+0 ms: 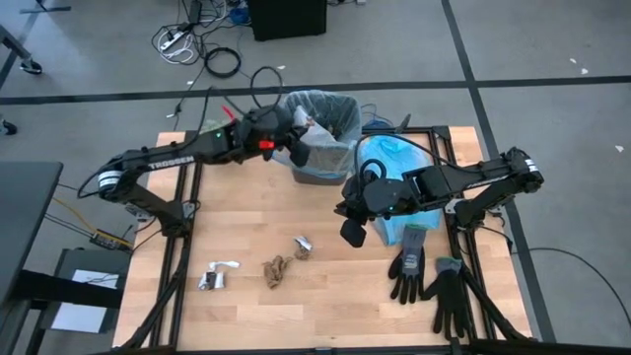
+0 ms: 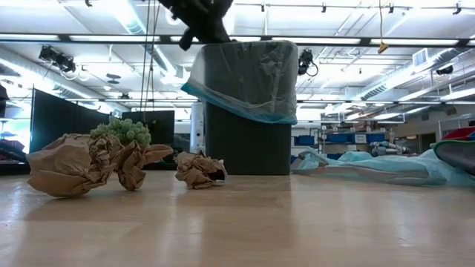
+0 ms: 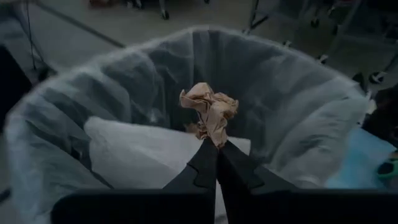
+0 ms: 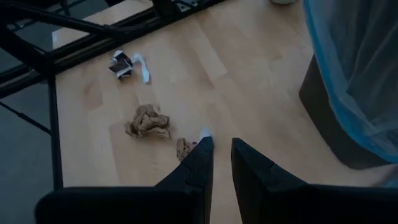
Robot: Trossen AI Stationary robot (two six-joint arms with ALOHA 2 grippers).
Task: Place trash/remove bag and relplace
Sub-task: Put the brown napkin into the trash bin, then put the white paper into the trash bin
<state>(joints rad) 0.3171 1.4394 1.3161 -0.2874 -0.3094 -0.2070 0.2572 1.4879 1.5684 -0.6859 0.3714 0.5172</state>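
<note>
The black bin (image 1: 320, 133) stands at the table's far edge, with the bag (image 3: 112, 81), a translucent grey-white liner, folded over its rim. My left gripper (image 3: 216, 146) reaches over the bin's rim from the left and is shut on a crumpled brown paper (image 3: 210, 107). More trash lies on the wood: a brown crumple (image 1: 275, 271), a small silvery piece (image 1: 304, 247) and a white-and-silver wrapper (image 1: 215, 279). My right gripper (image 1: 353, 232) hangs above the table's middle, its fingers (image 4: 202, 158) a narrow gap apart with nothing between them. My left gripper pinches the crumpled brown paper by its near lower edge (image 3: 214, 138) between its two fingertips. The fingers slant down toward the bin from the table's left side. The paper sticks out beyond the fingertips, lifted clear, over the bin's open mouth.
A light-blue plastic bag (image 1: 394, 163) lies right of the bin, under my right arm. Two black gloves (image 1: 409, 271) lie at the near right. White paper (image 3: 143, 155) sits inside the bin. A green fuzzy clump (image 2: 122, 132) shows behind the brown crumple in the low view.
</note>
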